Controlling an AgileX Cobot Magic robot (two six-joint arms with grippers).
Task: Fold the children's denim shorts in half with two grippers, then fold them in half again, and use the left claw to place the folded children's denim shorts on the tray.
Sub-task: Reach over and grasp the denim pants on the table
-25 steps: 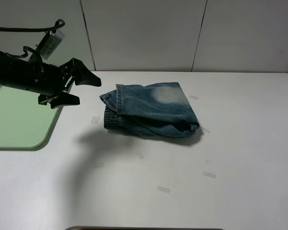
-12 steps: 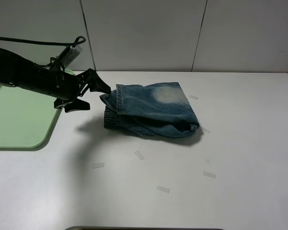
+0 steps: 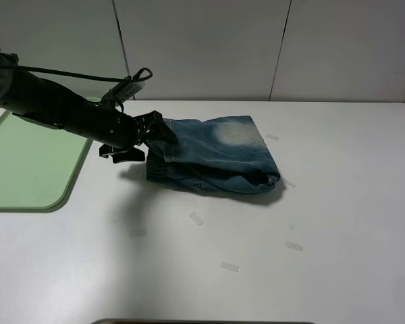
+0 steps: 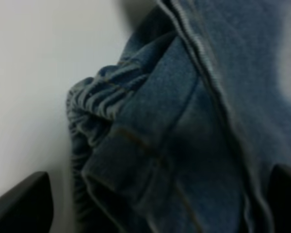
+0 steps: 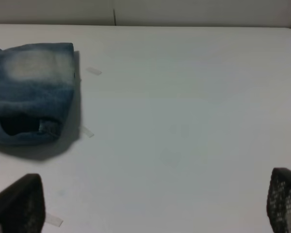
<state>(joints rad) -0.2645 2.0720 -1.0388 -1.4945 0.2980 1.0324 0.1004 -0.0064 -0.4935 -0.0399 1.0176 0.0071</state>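
The children's denim shorts (image 3: 212,155) lie folded into a thick bundle on the white table, with a pale faded patch on top. From the left, my left claw (image 3: 148,140) reaches to the bundle's left edge, open, one finger over the denim and one beside it. Close up in the left wrist view, the gathered waistband and seams of the shorts (image 4: 174,126) fill the space between the spread fingertips (image 4: 19,204) of the left claw (image 4: 153,201). The right gripper (image 5: 150,204) is open over bare table, with the shorts (image 5: 31,92) well away from it. The pale green tray (image 3: 27,162) lies at the far left.
Small strips of clear tape (image 3: 196,218) dot the table in front of and beside the shorts. A grey panelled wall (image 3: 202,47) runs behind the table. The left arm (image 3: 54,108) stretches over the tray's right corner.
The left claw has travelled right and downward, from above the tray's edge to the left edge of the folded shorts. The shorts have not moved.
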